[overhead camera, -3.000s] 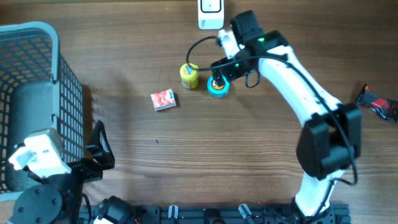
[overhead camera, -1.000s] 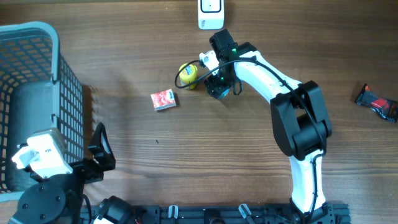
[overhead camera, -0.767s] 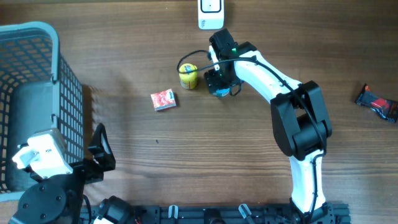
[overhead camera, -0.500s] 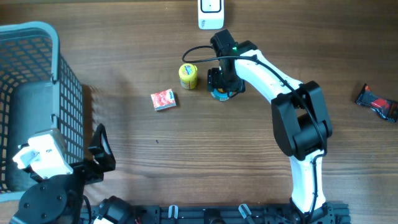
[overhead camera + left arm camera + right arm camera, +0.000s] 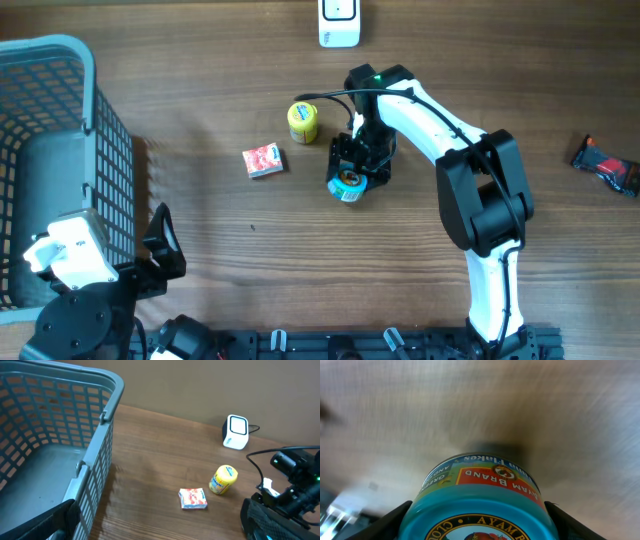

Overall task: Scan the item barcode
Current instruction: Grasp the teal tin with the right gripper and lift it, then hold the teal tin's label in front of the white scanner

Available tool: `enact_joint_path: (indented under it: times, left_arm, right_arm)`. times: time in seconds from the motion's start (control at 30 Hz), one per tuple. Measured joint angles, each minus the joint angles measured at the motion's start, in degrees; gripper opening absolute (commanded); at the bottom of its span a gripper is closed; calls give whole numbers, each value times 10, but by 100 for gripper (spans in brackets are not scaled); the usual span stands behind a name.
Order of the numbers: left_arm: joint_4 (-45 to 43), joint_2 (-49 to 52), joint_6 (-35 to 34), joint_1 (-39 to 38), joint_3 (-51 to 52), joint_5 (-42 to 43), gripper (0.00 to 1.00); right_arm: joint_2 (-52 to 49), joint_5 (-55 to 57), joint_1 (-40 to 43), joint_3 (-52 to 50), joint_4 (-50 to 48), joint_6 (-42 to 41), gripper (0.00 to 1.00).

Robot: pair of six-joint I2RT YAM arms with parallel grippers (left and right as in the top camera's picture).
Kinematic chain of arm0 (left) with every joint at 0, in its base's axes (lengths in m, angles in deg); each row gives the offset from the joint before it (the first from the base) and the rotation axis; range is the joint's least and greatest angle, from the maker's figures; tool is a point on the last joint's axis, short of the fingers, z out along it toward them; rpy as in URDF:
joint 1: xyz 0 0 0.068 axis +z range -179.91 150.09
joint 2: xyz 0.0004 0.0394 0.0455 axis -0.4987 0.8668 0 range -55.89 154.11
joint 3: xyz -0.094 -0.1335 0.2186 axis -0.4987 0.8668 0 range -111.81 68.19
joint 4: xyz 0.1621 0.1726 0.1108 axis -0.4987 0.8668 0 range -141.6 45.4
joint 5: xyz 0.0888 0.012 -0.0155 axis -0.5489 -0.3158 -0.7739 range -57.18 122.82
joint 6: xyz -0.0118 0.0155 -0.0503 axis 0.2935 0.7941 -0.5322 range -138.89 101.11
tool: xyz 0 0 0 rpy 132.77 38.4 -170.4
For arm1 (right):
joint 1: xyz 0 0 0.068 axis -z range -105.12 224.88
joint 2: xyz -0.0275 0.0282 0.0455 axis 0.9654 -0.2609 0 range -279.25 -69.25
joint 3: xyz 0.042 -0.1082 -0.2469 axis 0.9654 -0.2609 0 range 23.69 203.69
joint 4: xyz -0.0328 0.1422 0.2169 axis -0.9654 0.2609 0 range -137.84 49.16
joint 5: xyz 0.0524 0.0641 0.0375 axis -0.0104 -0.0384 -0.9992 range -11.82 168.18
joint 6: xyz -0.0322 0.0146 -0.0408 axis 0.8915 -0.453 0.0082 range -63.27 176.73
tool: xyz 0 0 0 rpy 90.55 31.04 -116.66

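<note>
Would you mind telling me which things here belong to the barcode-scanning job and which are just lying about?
In the job:
blue can, held in the right gripper
white scanner at the table's far edge

Lying about:
yellow jar
red packet
grey basket
dark wrapper

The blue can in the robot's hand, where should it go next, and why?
Probably it should be carried toward the white scanner, with its barcode turned to face it. The right gripper is shut on the blue can, which sits well apart from the scanner, near the yellow bottle, so it likely can't be read yet.
</note>
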Motion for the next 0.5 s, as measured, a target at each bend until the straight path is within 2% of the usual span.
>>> enact_joint_path:
  times: [0.2,0.5]
  left_arm:
    - [9,0,-6,0,0,0,100]
    - [11,0,-11,0,0,0,100]
  right_arm:
    - [0,-54,0,0,57,10,38]
    - [0,-70,0,0,62,13,36]
